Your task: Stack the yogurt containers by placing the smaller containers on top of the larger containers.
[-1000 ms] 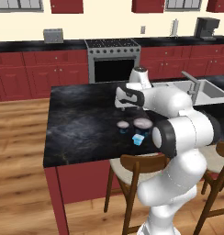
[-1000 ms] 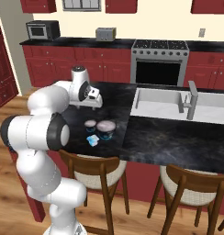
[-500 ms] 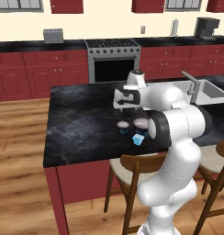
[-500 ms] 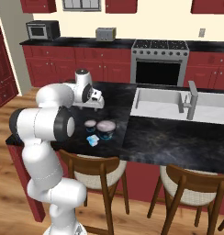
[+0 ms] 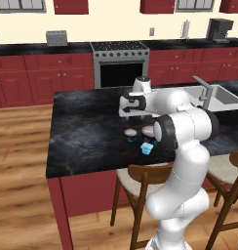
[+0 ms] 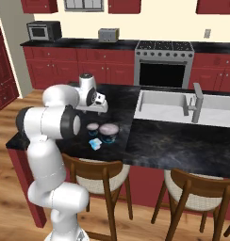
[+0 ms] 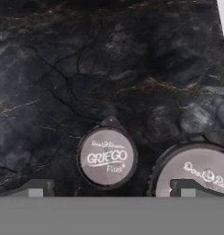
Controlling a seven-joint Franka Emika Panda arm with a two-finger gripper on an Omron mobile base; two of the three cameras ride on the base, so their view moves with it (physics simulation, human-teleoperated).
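The narrower round cup (image 7: 107, 157), its lid reading "GRIEGO", sat low centre in the hand view, just beside the widest round cup (image 7: 196, 174) at lower right. The gripper (image 7: 109, 190) hung above them, fingers (image 7: 36, 189) spread wide, holding nothing. The tiny light-blue squarish cup (image 6: 94, 143) rested nearby on the black marble counter (image 5: 87, 132).

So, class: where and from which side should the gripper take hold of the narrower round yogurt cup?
Probably from straight above, fingers closing across the round lid's rim of the narrower cup. It stands upright on the counter, lid up, with the wider cup close beside, so place the fingers clear of that side.
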